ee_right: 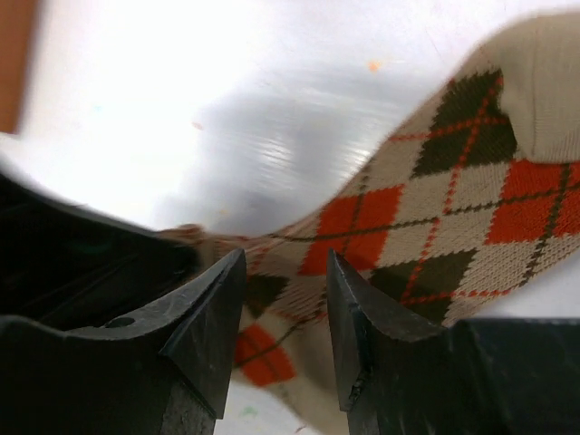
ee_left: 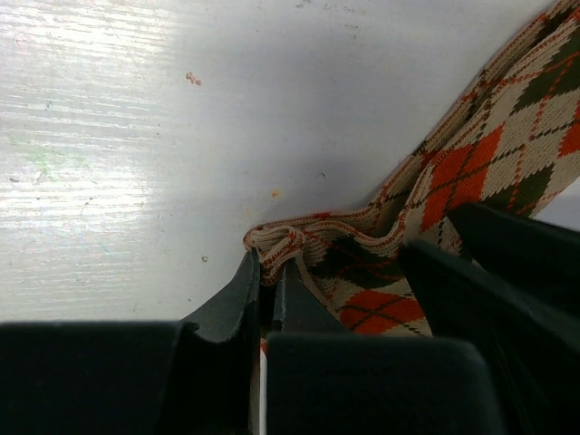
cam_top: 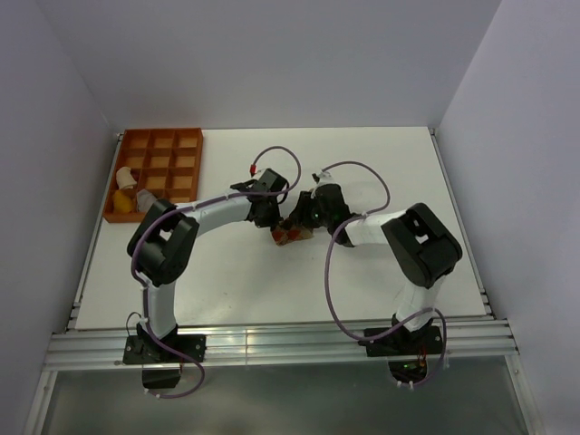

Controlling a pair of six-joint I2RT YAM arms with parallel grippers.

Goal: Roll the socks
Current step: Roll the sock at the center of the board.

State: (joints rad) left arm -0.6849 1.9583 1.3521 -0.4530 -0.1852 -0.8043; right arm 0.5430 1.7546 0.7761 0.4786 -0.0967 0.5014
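Right of the tray (cam_top: 154,132), the argyle sock (ee_right: 435,208) is edge-pinched in the closed left end effector (ee_left: 266,272); the right end effector (ee_right: 285,272) is poised half-open astride it. That thin pinch could be tugged free.

My left gripper (ee_left: 265,276): plain black fingers.
My right gripper (ee_right: 285,272): plain black fingers too.
Sock (ee_left: 471,172): tan ground with argyle diamonds in orange-red, dark brown and off-white, crossed by thin red diagonal lines; the cuff edge is tan flecked with red.
Table (cam_top: 254,281): white, faintly streaked, with a few tiny orange specks.
Tray (cam_top: 163,154): orange-brown all over, in a grid of compartments.
Items in the tray (cam_top: 127,186): one cream, one yellow-orange, one grey; I cannot make out a pattern.
My arms (cam_top: 222,213): black joints, silver-white links.
Cables (cam_top: 331,272): purple.
Walls (cam_top: 272,54): pale lilac-grey, plain.
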